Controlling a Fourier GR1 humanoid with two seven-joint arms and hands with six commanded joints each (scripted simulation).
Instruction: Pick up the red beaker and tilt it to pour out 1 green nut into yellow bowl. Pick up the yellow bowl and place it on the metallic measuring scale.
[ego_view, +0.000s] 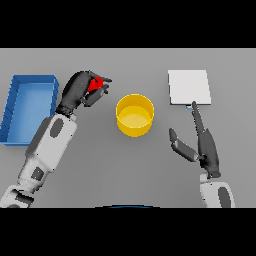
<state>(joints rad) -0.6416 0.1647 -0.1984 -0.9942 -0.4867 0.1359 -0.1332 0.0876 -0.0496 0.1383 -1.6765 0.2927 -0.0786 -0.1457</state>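
Starting at my far left, a blue tray sits on the grey table, playing no part that I can judge in this task. Just to its right, my left robot hand has its fingers curled round the red beaker, which shows only as a small patch of red between the dark fingers. So much of the beaker is covered that I cannot tell its tilt, where its mouth points, or whether any green nut is inside. The relation that matters next is that the yellow bowl lies to the right of the held beaker and a little nearer me, apart from it, so I judge the pour needs the beaker carried rightward over the bowl's rim before tipping. I can make out no nut in the bowl. Further right, the metallic measuring scale is a pale square slab beyond my right robot hand, which rests open, fingers straight and pointing toward the scale, thumb spread toward the bowl. That hand holds nothing and is the nearer one to the scale.
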